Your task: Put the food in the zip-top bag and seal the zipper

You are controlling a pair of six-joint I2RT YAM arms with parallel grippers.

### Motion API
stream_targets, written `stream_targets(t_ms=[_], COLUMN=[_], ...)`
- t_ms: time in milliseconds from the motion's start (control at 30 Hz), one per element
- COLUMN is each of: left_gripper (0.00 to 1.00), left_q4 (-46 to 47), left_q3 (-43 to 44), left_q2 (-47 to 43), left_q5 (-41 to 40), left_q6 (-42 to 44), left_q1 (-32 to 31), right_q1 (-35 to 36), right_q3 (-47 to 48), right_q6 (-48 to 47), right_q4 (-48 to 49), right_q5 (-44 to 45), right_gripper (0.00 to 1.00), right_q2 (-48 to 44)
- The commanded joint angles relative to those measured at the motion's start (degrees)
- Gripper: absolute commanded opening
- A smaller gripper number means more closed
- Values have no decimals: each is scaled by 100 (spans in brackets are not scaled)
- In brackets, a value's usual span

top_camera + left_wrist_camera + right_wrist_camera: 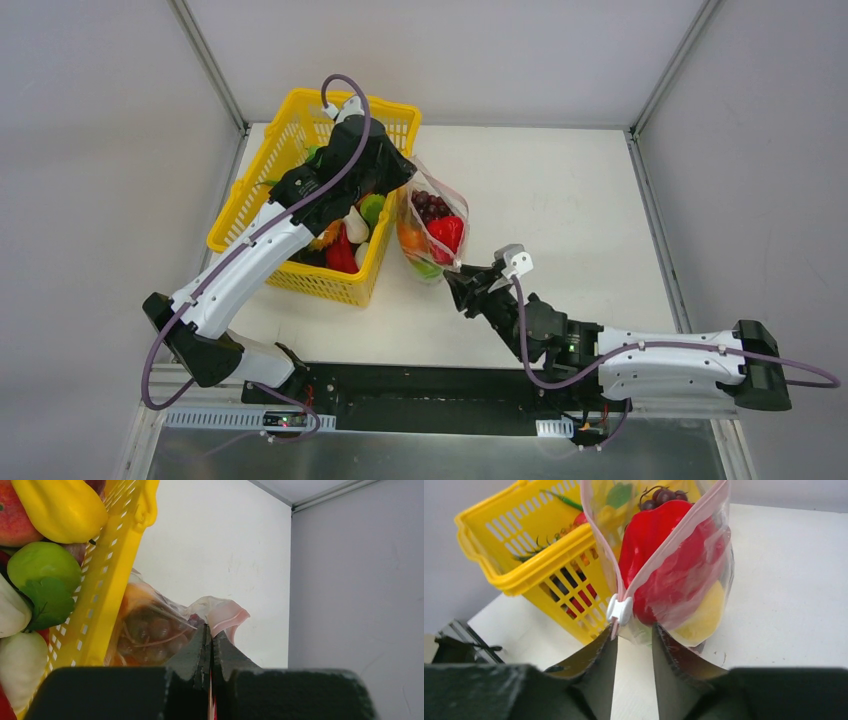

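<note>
The right gripper [634, 629] sits over about the table's [560, 190] middle. Its fingers are apart, with the bag's [704, 595] near end between the tips and the white slider [619, 609] just above one. From the slider the zipper [664, 552] parts into an open mouth. Pepper [649, 545], lemon [704, 615] and grapes [663, 496] lie inside. The left gripper [209, 647] has its fingers pressed together on the bag's far edge. The basket [335, 283] stands just beside the bag at the far left corner.
</note>
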Motion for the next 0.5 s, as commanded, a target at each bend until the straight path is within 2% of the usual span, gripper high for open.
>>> stream_targets(t_ms=[0,67,167,267,367,467], left_gripper=[0,0,0,0,0,0], left_q4=[709,756,780,849,879,890], left_q3=[106,48,16,-60,-62,-66], left_q2=[-160,-183,-203,-209,-209,-200], left_q5=[-174,-171,-162,-139,-104,-86], left_q6=[-160,-185,-206,-258,-274,-298], left_q1=[73,76,76,85,85,98], right_q1=[32,29,23,17,16,16], right_q3=[-107,-84,-101,-93,-157,-302], right_q6=[-264,-249,-262,-263,-242,-187], right_q4=[1423,1418,1536,1576,1580,1644], right_q5=[523,555,651,745,805,640], right_gripper=[33,42,40,34,33,44], right_q2=[-147,-148,-88,-25,10,-9])
